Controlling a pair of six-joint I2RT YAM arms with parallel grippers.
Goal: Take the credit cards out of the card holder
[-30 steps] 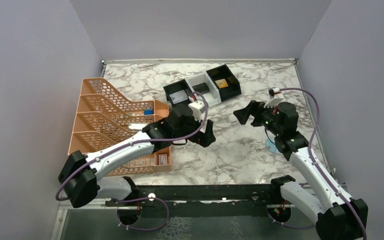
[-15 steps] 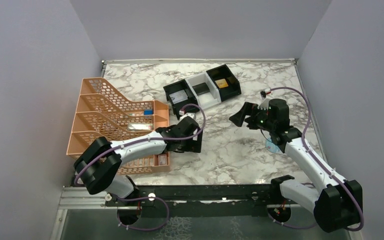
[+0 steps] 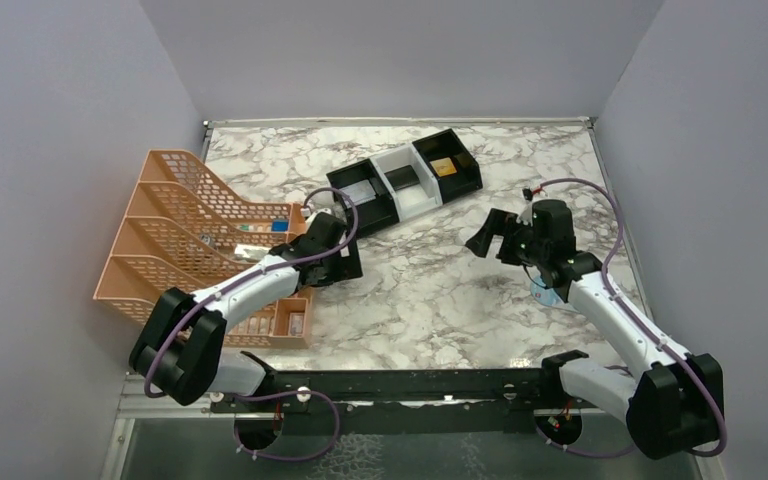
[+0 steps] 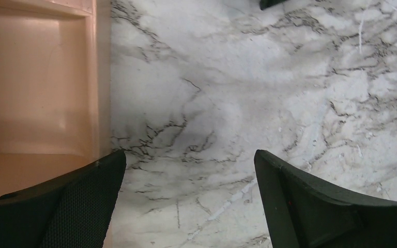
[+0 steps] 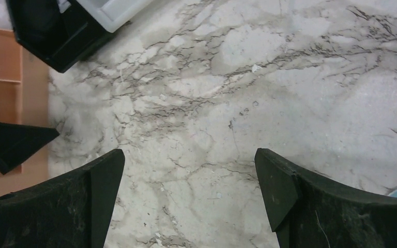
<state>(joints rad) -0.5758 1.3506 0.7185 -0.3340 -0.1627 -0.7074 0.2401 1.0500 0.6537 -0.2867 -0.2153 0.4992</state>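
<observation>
Left gripper (image 4: 188, 159): spread wide, empty, beside orange mesh tiered tray (image 3: 175, 190) | right gripper (image 5: 188, 155): wide, empty, over marble | silvery, black and gold plastic credit cards (image 3: 443, 166): one per compartment in far black-and-white tray (image 3: 466, 180), apparently sorted | dark-red card holder: not discernible

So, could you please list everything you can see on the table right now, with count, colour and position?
table: one, white-grey marble, under everything.
rack: one, orange mesh, tiered, left side.
blue item: one, small, in the rack; too small to identify.
tray: one, three compartments (black, white, black), far centre.
silvery card: one, left compartment.
black card: one, middle compartment.
gold card: one, right compartment.
packet: one, light blue, right side, partly under the right arm.
left gripper: open, above marble beside the rack.
right gripper: open, above bare marble, right of centre.
</observation>
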